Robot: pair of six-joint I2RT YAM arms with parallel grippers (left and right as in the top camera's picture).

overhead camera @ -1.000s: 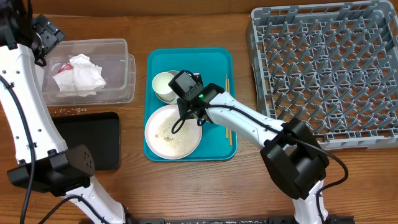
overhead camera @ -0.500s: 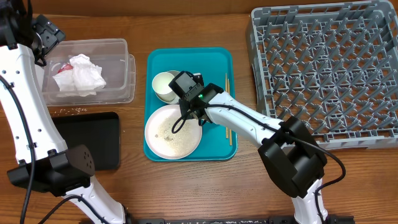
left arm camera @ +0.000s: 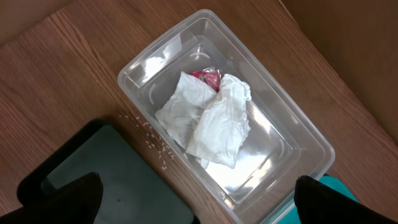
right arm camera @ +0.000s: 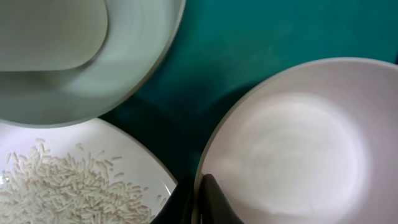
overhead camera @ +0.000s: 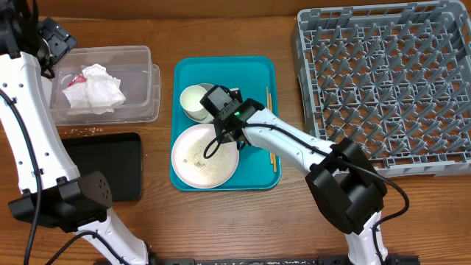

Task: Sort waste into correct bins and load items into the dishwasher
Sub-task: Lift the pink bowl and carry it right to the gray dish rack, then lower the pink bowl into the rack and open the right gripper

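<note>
Now that my right tool (right arm camera: 198, 190) has closed tight on the rim of the pinkish-white bowl (right arm camera: 292, 137), sitting on the teal tray (right arm camera: 236, 50) beside the plate (right arm camera: 62, 180), I think it can go to the dishwasher (overhead camera: 383, 81).

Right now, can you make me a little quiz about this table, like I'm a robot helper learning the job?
1. True or false: the crumpled napkins lie inside the clear tub.
2. What lies on the white plate? A) rice grains B) a fork C) a banana peel
3. What is the right end effector pinching?

Key: 1 true. 2 A. 3 the rim of the pinkish bowl.
</note>
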